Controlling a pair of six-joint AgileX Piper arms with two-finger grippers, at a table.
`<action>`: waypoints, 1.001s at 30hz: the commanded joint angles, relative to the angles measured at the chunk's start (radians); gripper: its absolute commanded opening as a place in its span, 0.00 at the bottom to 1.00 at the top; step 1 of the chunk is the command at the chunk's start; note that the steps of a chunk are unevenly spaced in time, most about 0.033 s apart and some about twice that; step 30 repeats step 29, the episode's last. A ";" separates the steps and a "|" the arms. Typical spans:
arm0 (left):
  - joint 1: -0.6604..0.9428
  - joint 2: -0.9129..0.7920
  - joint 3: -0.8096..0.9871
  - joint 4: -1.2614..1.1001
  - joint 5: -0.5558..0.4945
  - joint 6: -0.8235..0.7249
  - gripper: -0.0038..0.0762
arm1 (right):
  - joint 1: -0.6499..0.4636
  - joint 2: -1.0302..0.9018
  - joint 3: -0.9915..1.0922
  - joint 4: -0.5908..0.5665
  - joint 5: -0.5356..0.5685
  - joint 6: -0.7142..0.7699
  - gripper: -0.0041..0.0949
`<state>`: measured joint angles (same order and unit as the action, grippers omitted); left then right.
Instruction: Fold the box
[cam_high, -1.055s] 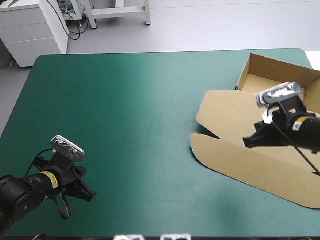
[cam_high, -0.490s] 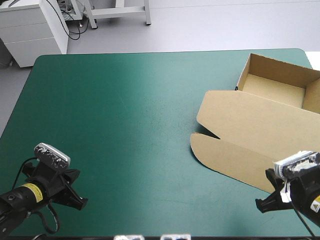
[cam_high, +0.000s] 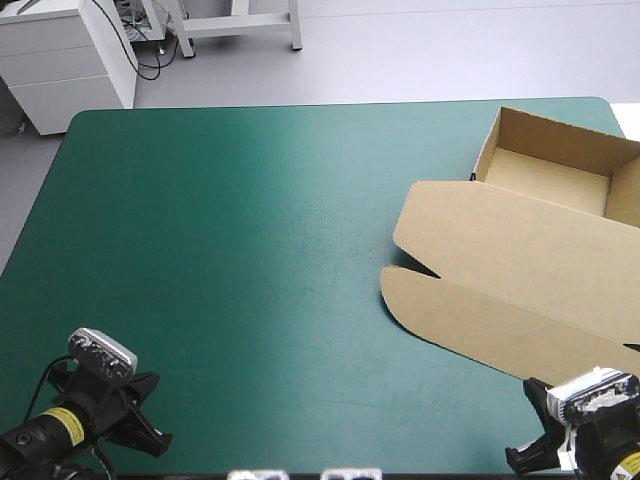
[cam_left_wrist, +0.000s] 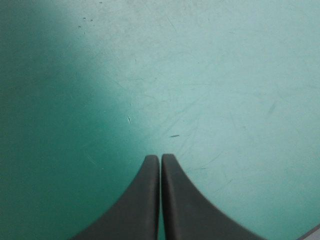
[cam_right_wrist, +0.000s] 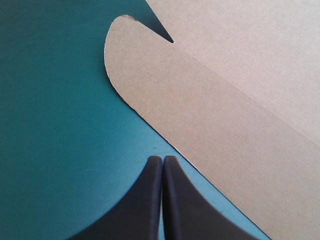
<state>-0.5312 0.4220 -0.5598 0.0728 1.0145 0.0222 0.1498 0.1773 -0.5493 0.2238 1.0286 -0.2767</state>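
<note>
The brown box (cam_high: 520, 262) sits on the worktop (cam_high: 250, 250), well ahead of the right end effector (cam_high: 516, 462) and far across from the left end effector (cam_high: 160, 445). It is an open tray (cam_high: 552, 178) with raised walls at the far right corner, and its lid (cam_high: 500, 235) lies flat on the teal-green cover, reaching back towards the right arm. The right end effector hangs low at the near right of the worktop, its black fingers pressed together into one point and holding nothing. From its own camera the tips (cam_right_wrist: 162, 160) are over bare cover, just beside the slanting front edge of the board (cam_right_wrist: 225, 100), which lies ahead of them, with the flap's rounded corner (cam_right_wrist: 116, 30) farther ahead. I cannot tell whether the tips touch the cover. The left end effector (cam_left_wrist: 160, 157) is at the near left corner, likewise closed and empty, with only scuffed teal-green cover ahead of its fingers.
</note>
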 joint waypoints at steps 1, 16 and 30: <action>-0.002 -0.031 0.004 -0.012 -0.087 -0.005 0.04 | -0.001 -0.013 0.009 0.017 -0.072 -0.003 0.03; -0.002 -0.075 0.045 -0.019 -0.122 -0.010 0.04 | -0.001 -0.021 0.024 -0.009 0.031 -0.003 0.03; -0.002 -0.075 0.045 -0.019 -0.122 -0.010 0.04 | -0.001 -0.021 0.024 0.000 0.015 -0.001 0.03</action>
